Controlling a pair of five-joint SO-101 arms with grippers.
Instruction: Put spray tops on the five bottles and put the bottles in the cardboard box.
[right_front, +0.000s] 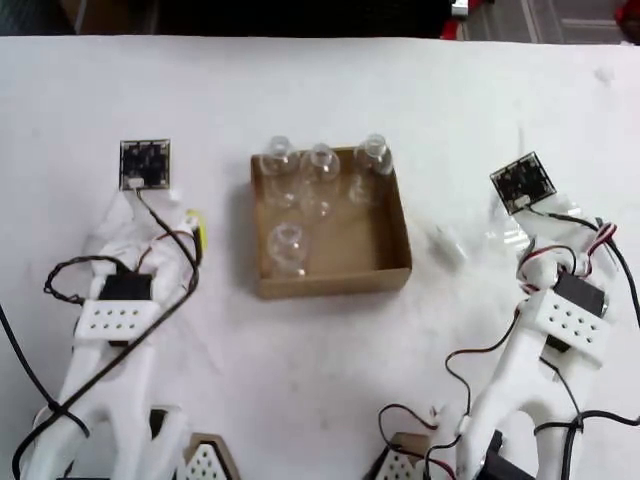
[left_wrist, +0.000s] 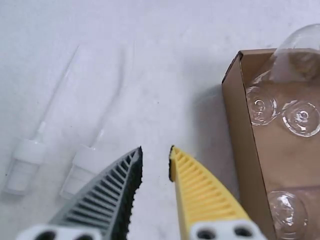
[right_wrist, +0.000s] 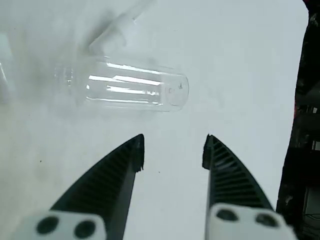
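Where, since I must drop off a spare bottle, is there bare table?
Bare: the table beyond the cardboard box, and between box and arm bases. Crowded: spray tops by the left gripper, a lying bottle before the right gripper.

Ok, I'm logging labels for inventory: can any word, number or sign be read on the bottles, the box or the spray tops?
No text can be read.
On the cardboard box: no print visible.
On the lying bottle: a faint mark at its base, too blurred to read.
On the bottles in the box: no labels visible.
On the spray tops: no markings visible.
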